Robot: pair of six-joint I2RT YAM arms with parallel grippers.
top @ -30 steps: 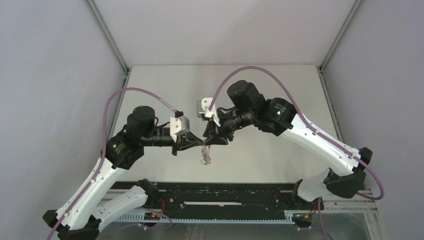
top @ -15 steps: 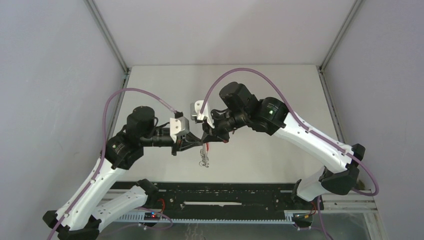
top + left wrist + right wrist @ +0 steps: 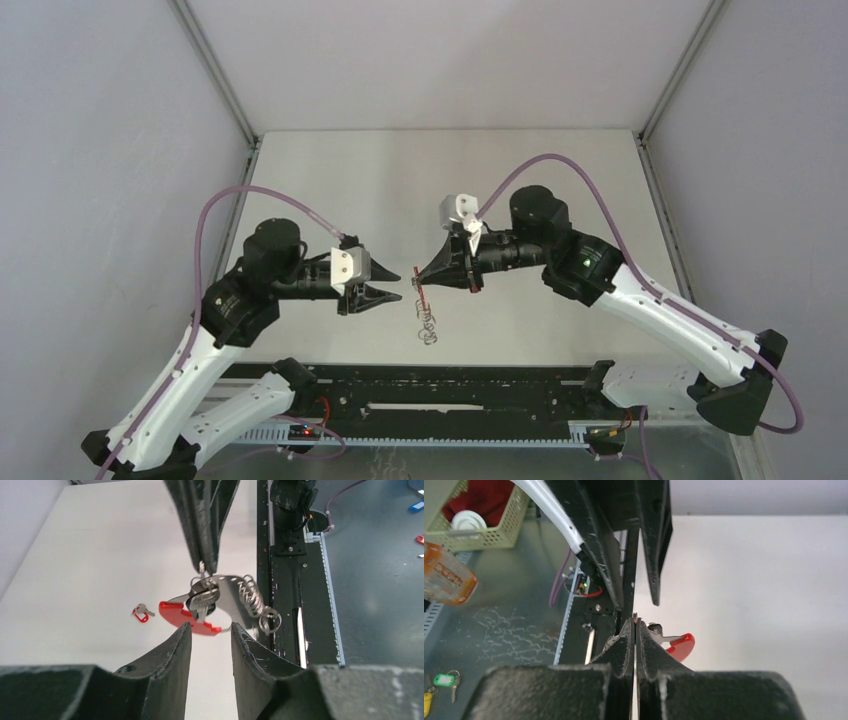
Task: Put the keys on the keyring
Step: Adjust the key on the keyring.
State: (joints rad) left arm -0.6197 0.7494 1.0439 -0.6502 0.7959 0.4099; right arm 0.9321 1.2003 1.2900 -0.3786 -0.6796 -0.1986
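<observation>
My right gripper (image 3: 420, 281) clenches the keyring (image 3: 201, 572); my left gripper (image 3: 210, 628), beside it, is released. The keys (image 3: 204, 599) seem to hang on it already.

Right end effector (image 3: 634, 630) pinched tight on the thin metal keyring (image 3: 635, 616), bright red curved strap (image 3: 681, 645) peeking right over the pale worktop (image 3: 764, 605); left end effector (image 3: 638, 602) parted above.

Soft, even overhead light — the counter (image 3: 350, 170) glares almost white, shadows faint. In both wrist views the fingers (image 3: 170, 655) blur along the bottom — farther things stay sharp.
</observation>
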